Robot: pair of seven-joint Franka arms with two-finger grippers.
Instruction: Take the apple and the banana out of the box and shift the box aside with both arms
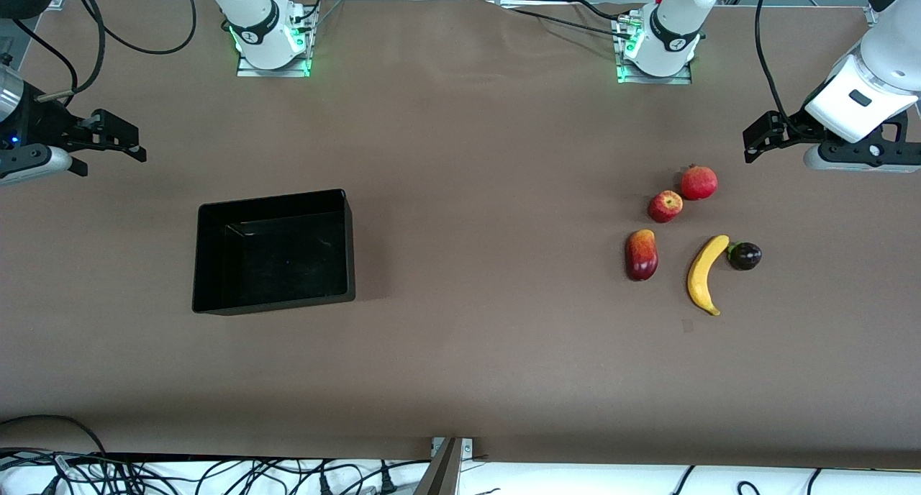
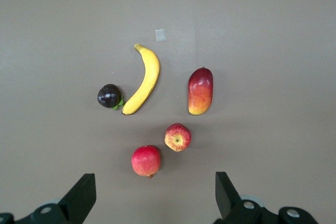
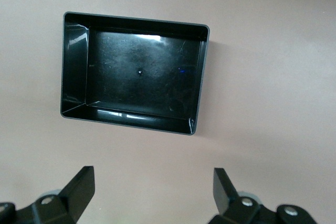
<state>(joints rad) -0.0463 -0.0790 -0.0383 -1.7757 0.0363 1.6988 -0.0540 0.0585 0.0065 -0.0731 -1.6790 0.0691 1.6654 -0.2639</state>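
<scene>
The black box point(image 1: 273, 196) sits empty on the brown table toward the right arm's end; it also shows in the right wrist view point(image 3: 136, 18). Five fruits lie together toward the left arm's end: pomegranate point(image 1: 699, 183), apple point(image 1: 665, 206), mango point(image 1: 641, 255), banana point(image 1: 706, 273) and mangosteen point(image 1: 745, 255). The mangosteen touches the banana's end. The left wrist view shows them all: pomegranate point(image 2: 146, 161), apple point(image 2: 178, 137), mango point(image 2: 201, 91), banana point(image 2: 144, 81), mangosteen point(image 2: 109, 96). My left gripper point(image 1: 763, 137) point(image 2: 155, 190) is open and empty, over bare table beside the pomegranate. My right gripper point(image 1: 122, 137) point(image 3: 153, 179) is open and empty, over bare table beside the box.
The two arm bases point(image 1: 272, 45) point(image 1: 656, 49) stand along the table's edge farthest from the front camera. Cables point(image 1: 144, 473) hang below the edge nearest to it. A small pale mark point(image 1: 687, 326) lies on the table near the banana's tip.
</scene>
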